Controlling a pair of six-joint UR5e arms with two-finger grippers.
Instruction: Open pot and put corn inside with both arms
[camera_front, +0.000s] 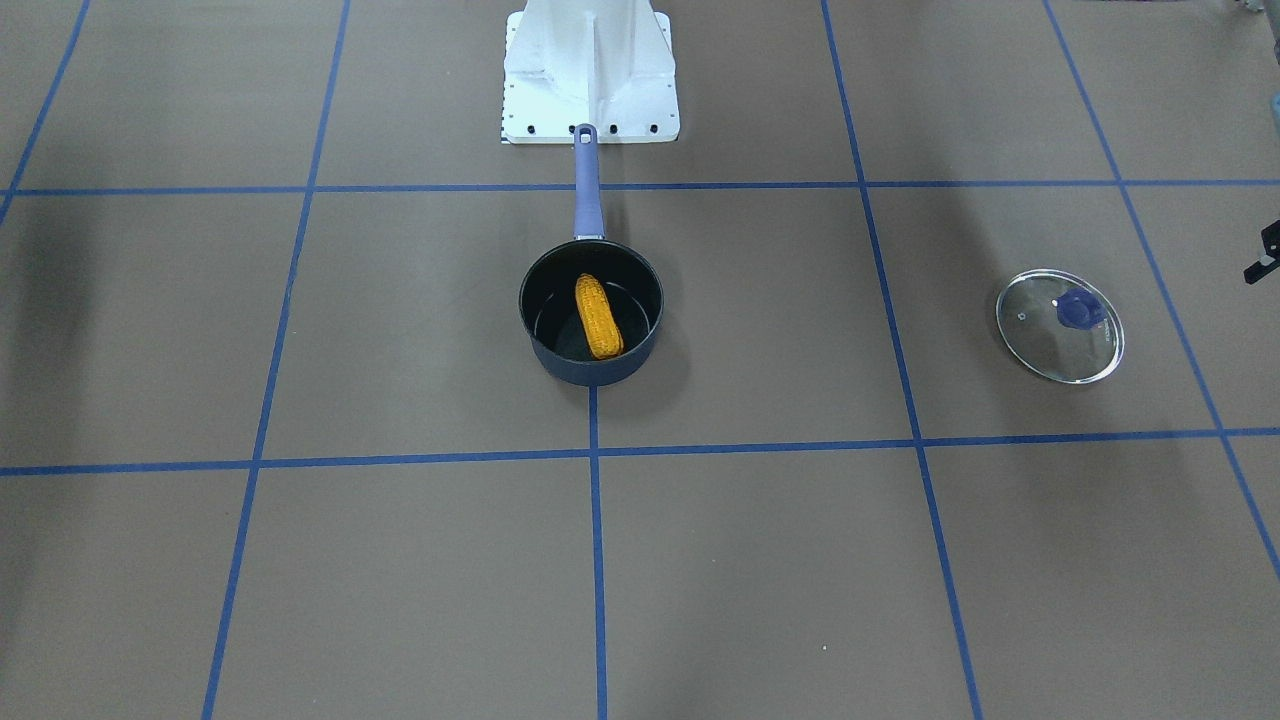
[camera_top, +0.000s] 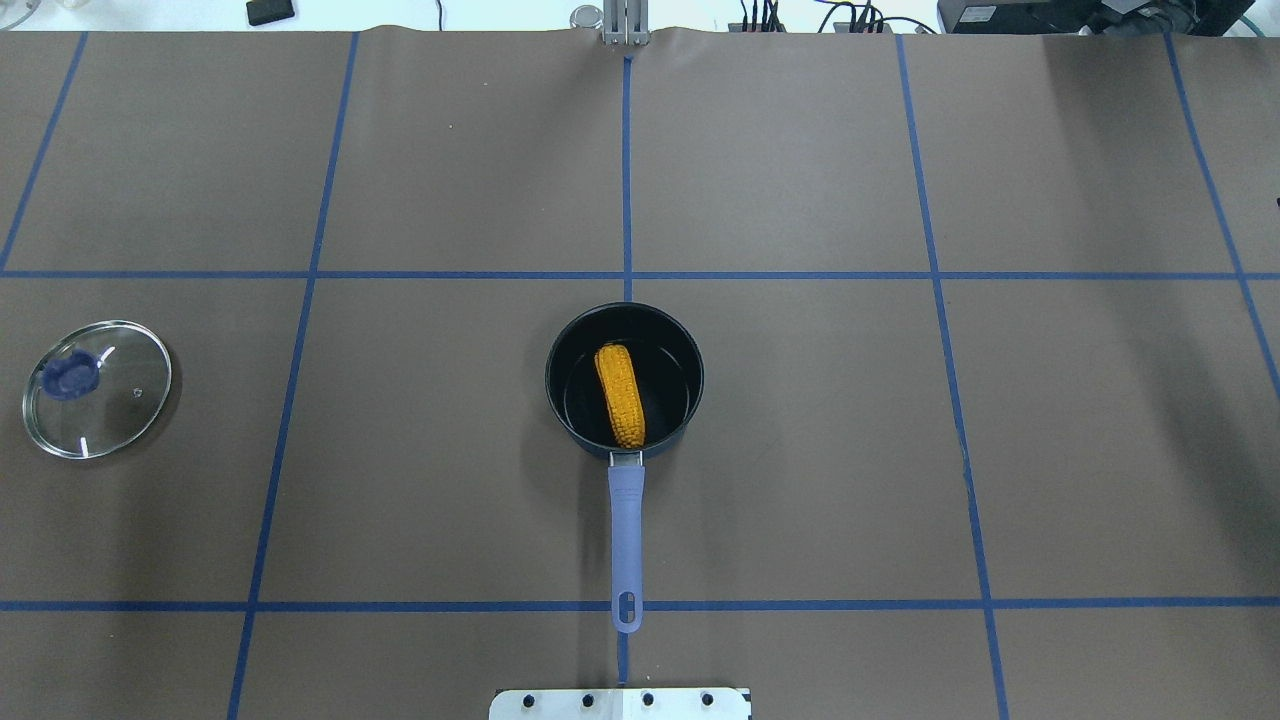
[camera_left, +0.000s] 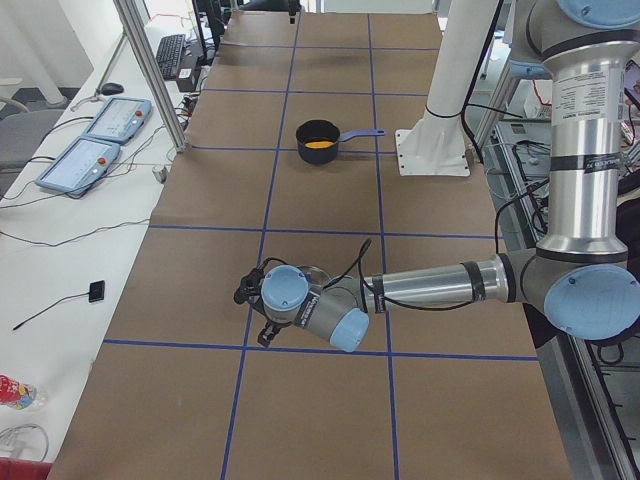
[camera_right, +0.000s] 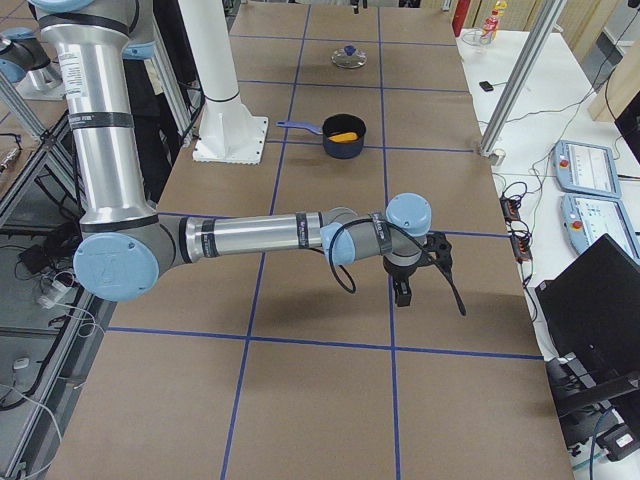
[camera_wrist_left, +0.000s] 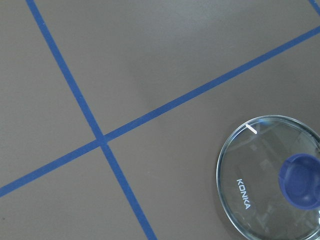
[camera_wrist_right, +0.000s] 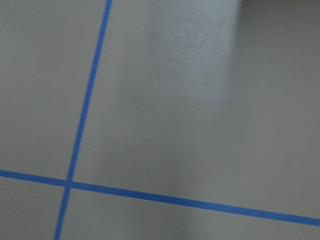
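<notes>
Both arms' jaws are open, and the left gripper (camera_left: 267, 333), near the lid (camera_top: 110, 400) at the pot's (camera_top: 550, 378) nine o'clock, could knock it.

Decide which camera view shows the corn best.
The overhead exterior view: the corn lies unobstructed in the open pot, kernel rows sharp. The front-facing view shows it nearly as well; both side views give only a small distant yellow patch; neither wrist view shows it.
</notes>
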